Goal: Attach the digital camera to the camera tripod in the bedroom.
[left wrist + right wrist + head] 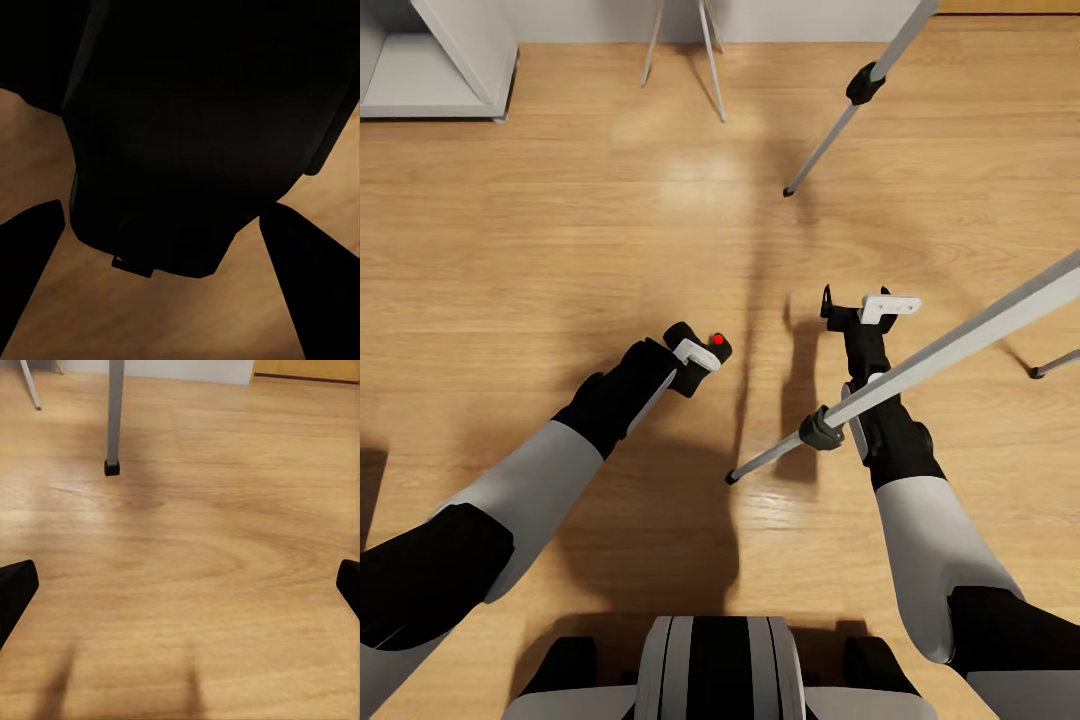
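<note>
Left gripper [695, 362]: clamped on the camera [710, 347], centre frame, above wood floor [560, 250].
Right gripper [860, 310]: fingers spread apart, holding nothing.
Tripod [950, 350]: legs cross the right side.

Open wood floor [560, 220] ahead w/ lots of free room out to the left. Right side is crowded: one tripod leg [920, 365] slants straight across the right gripper [860, 308] and its forearm, another leg [840, 125] plants its foot further ahead, a third foot [1050, 366] sits far right. Thin lamp legs [705, 50] and a grey cabinet [435, 60] block the far edge by the wall.
</note>
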{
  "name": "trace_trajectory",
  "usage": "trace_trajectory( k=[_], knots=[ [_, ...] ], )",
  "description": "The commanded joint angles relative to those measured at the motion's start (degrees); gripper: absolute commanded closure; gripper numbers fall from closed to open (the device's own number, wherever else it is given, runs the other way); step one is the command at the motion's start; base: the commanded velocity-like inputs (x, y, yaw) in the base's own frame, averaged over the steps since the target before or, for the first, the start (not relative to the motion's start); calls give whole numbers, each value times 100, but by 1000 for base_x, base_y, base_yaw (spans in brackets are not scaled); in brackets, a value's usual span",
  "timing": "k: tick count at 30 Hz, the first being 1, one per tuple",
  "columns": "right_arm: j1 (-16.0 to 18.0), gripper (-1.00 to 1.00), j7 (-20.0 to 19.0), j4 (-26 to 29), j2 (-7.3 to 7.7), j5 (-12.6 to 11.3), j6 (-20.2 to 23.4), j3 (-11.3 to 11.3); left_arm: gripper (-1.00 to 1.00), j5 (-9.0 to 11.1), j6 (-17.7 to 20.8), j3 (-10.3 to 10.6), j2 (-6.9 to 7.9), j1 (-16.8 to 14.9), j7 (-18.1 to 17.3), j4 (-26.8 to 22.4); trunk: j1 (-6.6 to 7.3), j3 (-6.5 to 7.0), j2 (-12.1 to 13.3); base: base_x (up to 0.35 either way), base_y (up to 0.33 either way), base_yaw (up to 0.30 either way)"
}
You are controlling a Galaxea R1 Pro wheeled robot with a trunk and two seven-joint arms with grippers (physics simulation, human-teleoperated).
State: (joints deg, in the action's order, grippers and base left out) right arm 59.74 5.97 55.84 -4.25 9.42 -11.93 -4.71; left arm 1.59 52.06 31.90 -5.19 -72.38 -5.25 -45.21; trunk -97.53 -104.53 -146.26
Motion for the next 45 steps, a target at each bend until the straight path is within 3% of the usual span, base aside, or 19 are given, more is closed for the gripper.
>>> trace_trajectory(
  k=[1, 5, 32, 45],
  knots=[
    [3, -100, 19, -3, -5, 60, -11, -13, 100, 13, 23, 9, 2, -4, -2, -4, 1, -3, -1, 0, 0, 0],
    [3, -100, 18, -3, -5, 60, -11, -13, 100, 16, 23, 9, 1, -4, -2, 1, 1, -3, -1, 0, 0, 0],
    [3, -100, 34, 14, -5, 69, -11, -13, 100, 11, 41, 9, 9, -4, 6, -275, 70, 596, 35, 0, 0, 0],
    [3, -100, 35, 14, -5, 69, -11, -13, 100, 26, 119, 18, 23, -4, 6, -282, 70, 596, 35, -98, -54, 0]
  ],
)
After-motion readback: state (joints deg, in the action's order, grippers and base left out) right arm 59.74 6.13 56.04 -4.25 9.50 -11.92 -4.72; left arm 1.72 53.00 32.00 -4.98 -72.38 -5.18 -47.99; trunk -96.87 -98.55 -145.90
